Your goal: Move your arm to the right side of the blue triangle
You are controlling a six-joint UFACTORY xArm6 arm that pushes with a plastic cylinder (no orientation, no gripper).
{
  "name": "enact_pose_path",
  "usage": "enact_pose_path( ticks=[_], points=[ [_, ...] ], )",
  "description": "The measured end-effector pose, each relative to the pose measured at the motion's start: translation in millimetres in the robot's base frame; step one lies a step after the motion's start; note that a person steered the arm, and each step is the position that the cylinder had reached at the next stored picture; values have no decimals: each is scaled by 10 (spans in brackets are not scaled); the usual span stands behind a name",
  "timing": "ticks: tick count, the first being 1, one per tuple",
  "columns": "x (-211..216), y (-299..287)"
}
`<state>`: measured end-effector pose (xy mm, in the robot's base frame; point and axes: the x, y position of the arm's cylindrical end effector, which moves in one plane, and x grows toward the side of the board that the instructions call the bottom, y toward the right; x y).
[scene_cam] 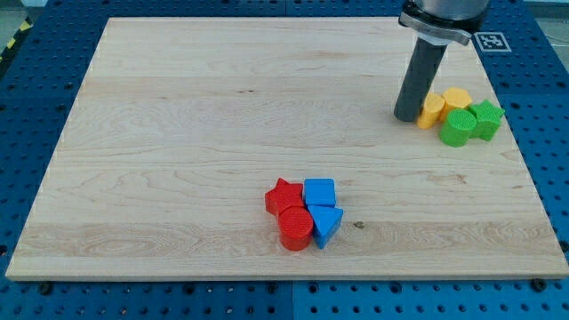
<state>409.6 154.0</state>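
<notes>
The blue triangle (pixel 326 223) lies near the view's bottom centre on the wooden board (pixel 178 133). It touches a blue cube (pixel 319 192) above it and a red cylinder (pixel 295 228) on its left. A red star-shaped block (pixel 284 196) sits at the cluster's upper left. My tip (pixel 408 116) rests on the board far up and to the right of the blue triangle, just left of a yellow block (pixel 432 110).
A second yellow block (pixel 457 100), a green cylinder (pixel 460 128) and a green star-shaped block (pixel 486 118) cluster at the view's right. The board lies on a blue perforated table (pixel 27 98). A marker tag (pixel 492 41) sits at the top right.
</notes>
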Motion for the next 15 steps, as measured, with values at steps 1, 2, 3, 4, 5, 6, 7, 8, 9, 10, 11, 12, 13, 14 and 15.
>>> enact_pose_path(
  ticks=[1, 2, 3, 4, 5, 6, 7, 8, 9, 10, 11, 12, 13, 14, 15],
  points=[
    [0, -635],
    [9, -1300],
    [9, -1386],
    [10, -1386],
    [50, -1386],
    [220, -1386],
    [397, -1681],
    [425, -1885],
    [481, -1927],
    [724, -2297],
    [750, -2383],
    [667, -1784],
    [667, -851],
    [872, -29],
    [1471, 236]
  ],
)
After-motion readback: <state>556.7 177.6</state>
